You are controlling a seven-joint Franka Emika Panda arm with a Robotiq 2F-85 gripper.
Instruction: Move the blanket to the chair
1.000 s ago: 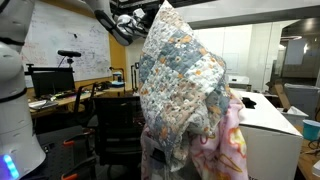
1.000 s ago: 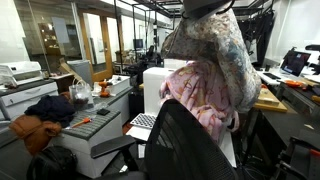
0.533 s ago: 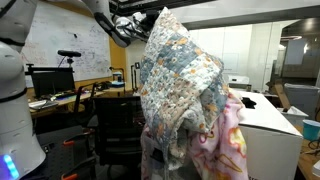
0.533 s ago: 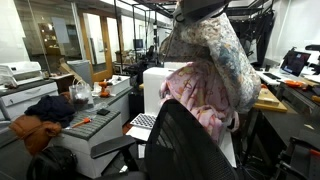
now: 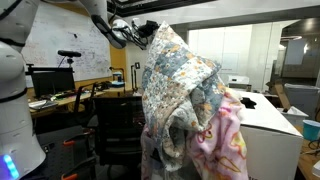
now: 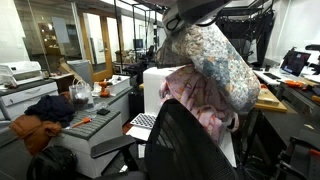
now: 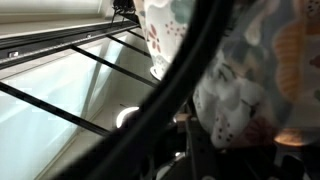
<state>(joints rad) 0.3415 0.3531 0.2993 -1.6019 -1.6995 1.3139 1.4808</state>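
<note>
An open office lab with glass walls, whiteboards and cluttered desks. High up, the pincer [image 5: 150, 30] is clamped together on a top fold of the blanket [image 5: 180, 80]. The blanket hangs from it in one long drape of quilted grey-blue and cream squares with small floral prints. There is one such blanket. One pink fleece [image 5: 225, 140] is bunched against its lower folds, by the white box [image 5: 272, 125]. One black chair [image 6: 185, 145] stands just beside the box, below the drape. Open air surrounds the blanket's upper half, and its bottom edge is in view.
</note>
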